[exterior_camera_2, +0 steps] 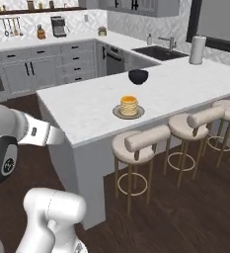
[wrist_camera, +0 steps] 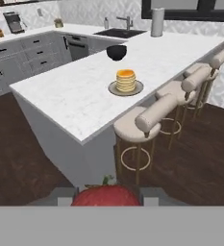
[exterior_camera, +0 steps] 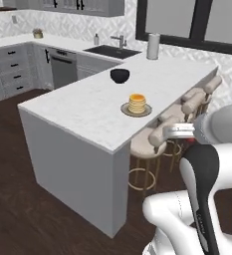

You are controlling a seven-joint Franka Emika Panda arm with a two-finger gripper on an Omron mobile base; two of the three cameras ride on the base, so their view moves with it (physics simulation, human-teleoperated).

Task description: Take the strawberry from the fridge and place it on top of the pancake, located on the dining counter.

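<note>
A red strawberry (wrist_camera: 106, 195) with a green tip sits between the two dark fingertips of my gripper (wrist_camera: 106, 197) at the bottom of the hand view; the gripper is shut on it. Ahead, the golden pancake (wrist_camera: 126, 80) stack rests on a flat grey plate (wrist_camera: 114, 88) on the white marble dining counter (wrist_camera: 70, 98). The same pancake (exterior_camera: 137, 103) and pancake (exterior_camera_2: 129, 105) appear mid-counter in both base views, near the stool side. The strawberry is still well short of the counter, over the dark floor. The fridge is out of view.
A black bowl (exterior_camera: 120, 75) stands on the counter beyond the pancake. Several beige stools (exterior_camera_2: 138, 141) line the counter's near side. A sink (exterior_camera: 111, 51) and a paper towel roll (exterior_camera: 153, 46) sit at the far end. Grey cabinets (exterior_camera_2: 35, 69) run along the back wall.
</note>
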